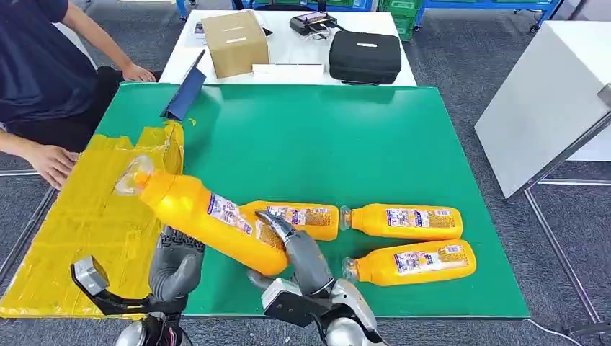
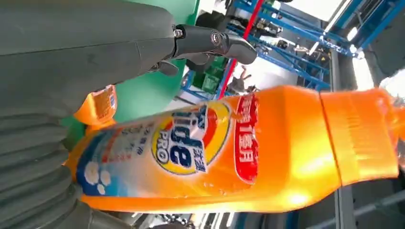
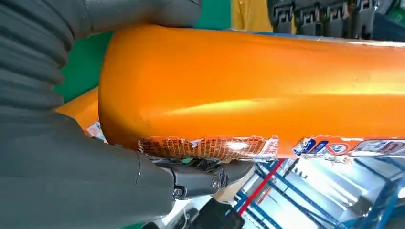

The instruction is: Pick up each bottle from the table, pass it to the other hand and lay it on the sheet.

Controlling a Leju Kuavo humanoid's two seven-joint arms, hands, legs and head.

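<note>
Orange bottle (image 1: 205, 216) sits tilted in the air over the green table (image 1: 324, 137) front edge, cap toward the yellow sheet (image 1: 86, 216). We see our right hand (image 1: 302, 252) gripping its base, left hand (image 1: 176, 263) under mid-body, contact unclear. Three other bottles (image 1: 407, 241) lie on the table.

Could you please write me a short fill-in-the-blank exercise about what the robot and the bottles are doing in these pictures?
1. The raised bottle is gripped by ____ of the robot's hands, the right hand.
2. ____ more bottles lie on the green mat.
3. The sheet left of the mat is ____ in colour.

Missing words: one; three; yellow
</note>
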